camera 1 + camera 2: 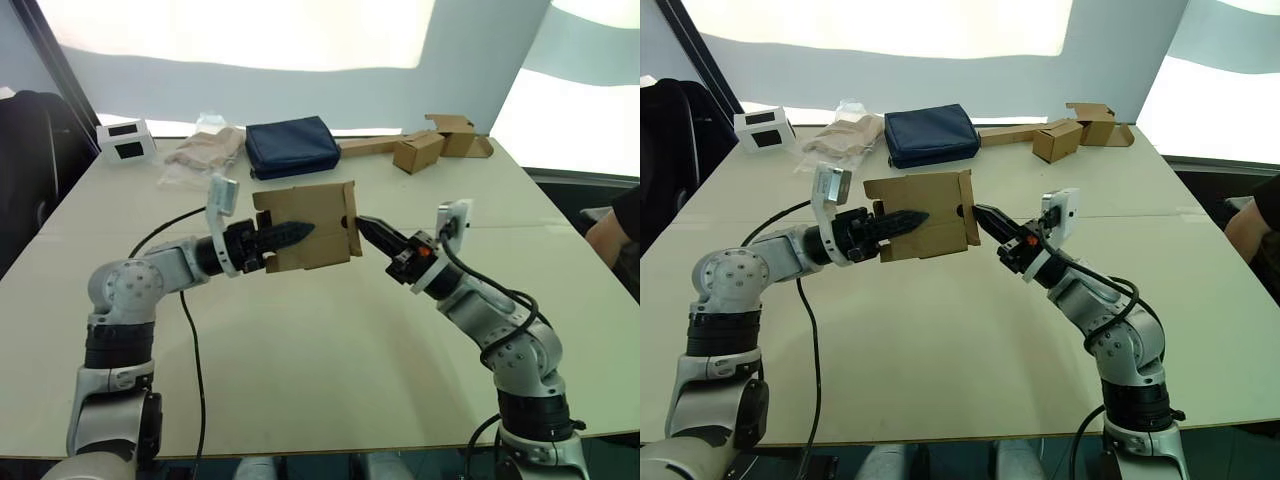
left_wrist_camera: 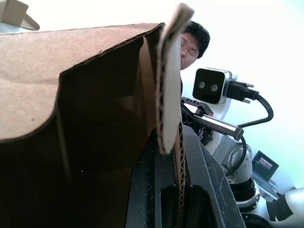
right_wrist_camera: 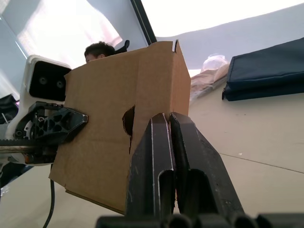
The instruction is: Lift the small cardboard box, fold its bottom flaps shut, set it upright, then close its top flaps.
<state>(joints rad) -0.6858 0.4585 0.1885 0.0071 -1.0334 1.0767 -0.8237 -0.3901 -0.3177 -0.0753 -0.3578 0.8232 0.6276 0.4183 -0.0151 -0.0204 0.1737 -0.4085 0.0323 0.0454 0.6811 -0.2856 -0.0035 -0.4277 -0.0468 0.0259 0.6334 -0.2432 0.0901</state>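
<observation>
Left gripper (image 1: 292,232): closed on one wall of the small cardboard box (image 1: 312,227); the left wrist view shows the corrugated edge pinched between its fingers, one finger lying along the outer face.

Right gripper (image 1: 368,228): fingers pressed together, nothing between them, tip touching or just beside the box's edge on the side away from the left gripper. Contact cannot be confirmed.

Small cardboard box: held in the air above the table (image 1: 330,350), between the two grippers, tilted, with flap edges showing at both ends. Whether any flap is fully folded is not legible.

Other items, placed relative to the box: navy pouch (image 1: 292,146) beyond it; clear bag of tan material (image 1: 203,150) beside the pouch; white box with dark windows (image 1: 127,139) at the far left corner of the table; narrower brown cartons with a flat strip (image 1: 430,142) far right.

Step in hand, as judged: folding the bottom flaps shut, early in the task.

Handling notes:
- Hold the left grip firm; it is the sole support.
- Push flaps with the closed right tip near the crease.
- Fold short flaps before long ones.
- Thin cardboard may buckle under a hard pinch.
</observation>
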